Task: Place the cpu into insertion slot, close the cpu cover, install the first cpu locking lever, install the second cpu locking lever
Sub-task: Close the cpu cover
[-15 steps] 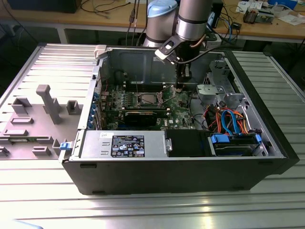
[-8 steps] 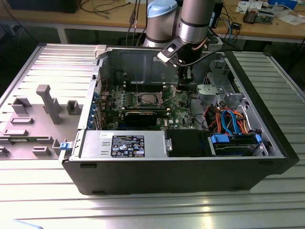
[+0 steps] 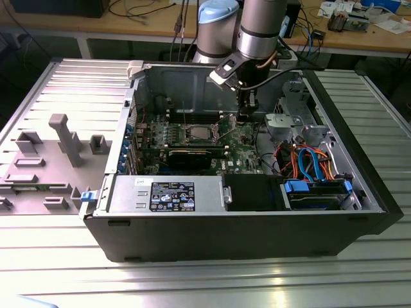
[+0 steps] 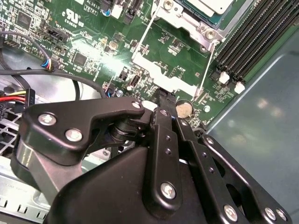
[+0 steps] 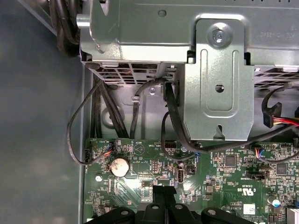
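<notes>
The cpu (image 3: 196, 133) shows its silver top (image 4: 211, 4) inside the insertion slot on the green motherboard (image 3: 239, 145). The cpu cover (image 4: 186, 21) is a silver frame swung open off the chip, its far end a flat silver tab (image 4: 159, 72) reaching toward me. The cover's two thin side arms run to the tab; a locking lever stands up on the socket's other side. My gripper (image 3: 244, 117) (image 4: 164, 95) (image 5: 163, 190) is shut, low over the board on the exterior view's right of the socket. Its tips sit at the tab's end, beside a coin battery (image 4: 183, 109) (image 5: 119, 166). I cannot tell if the tips touch anything.
The open case holds a power supply (image 3: 167, 192), a blue drive cage (image 3: 318, 192) and coloured cables (image 3: 308, 160). Memory slots (image 4: 252, 37) run beside the socket. A grey metal bracket (image 5: 215, 84) and black cables (image 5: 100, 112) stand beyond the board's edge. Grey fixtures (image 3: 64, 138) sit on the exterior view's left.
</notes>
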### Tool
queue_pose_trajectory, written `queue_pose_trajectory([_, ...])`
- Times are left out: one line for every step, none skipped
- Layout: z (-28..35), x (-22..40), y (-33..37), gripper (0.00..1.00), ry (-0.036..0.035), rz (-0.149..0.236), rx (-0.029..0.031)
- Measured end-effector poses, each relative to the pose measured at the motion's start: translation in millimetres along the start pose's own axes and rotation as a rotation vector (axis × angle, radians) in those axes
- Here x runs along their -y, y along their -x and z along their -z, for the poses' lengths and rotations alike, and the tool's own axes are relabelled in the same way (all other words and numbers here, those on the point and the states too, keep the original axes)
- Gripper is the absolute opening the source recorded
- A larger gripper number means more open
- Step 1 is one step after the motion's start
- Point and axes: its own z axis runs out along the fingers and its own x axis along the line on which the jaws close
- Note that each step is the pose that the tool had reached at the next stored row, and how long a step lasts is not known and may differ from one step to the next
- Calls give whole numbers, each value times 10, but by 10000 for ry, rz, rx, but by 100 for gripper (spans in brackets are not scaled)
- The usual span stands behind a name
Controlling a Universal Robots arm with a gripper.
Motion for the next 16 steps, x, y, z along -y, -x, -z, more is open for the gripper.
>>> queue_pose_trajectory([0, 0, 0, 11, 0, 0, 0])
queue_pose_trajectory([0, 1, 0, 11, 0, 1, 1])
queue_pose_trajectory([0, 2, 0, 11, 0, 0, 0])
queue_pose_trajectory([0, 2, 0, 11, 0, 0, 0])
queue_pose_trajectory([0, 4, 0, 11, 0, 0, 0])
queue_pose_trajectory([0, 5, 0, 11, 0, 0, 0])
queue_pose_trajectory([0, 5, 0, 11, 0, 0, 1])
queue_pose_trajectory([0, 10, 0, 11, 0, -1, 0])
queue_pose_trajectory([0, 11, 4, 11, 0, 0, 0])
queue_pose_trajectory([-1, 15, 13, 11, 0, -1, -1])
queue_pose_trajectory([-1, 20, 14, 11, 0, -1, 0])
queue_pose_trajectory([0, 28, 15, 11, 0, 0, 0])
queue_pose_trajectory([0, 34, 15, 11, -1, 0, 1])
queue_pose_trajectory([1, 47, 15, 11, -1, 0, 2])
queue_pose_trajectory([0, 57, 15, 11, -1, -1, 1])
queue_pose_trajectory([0, 73, 14, 11, -1, 0, 1])
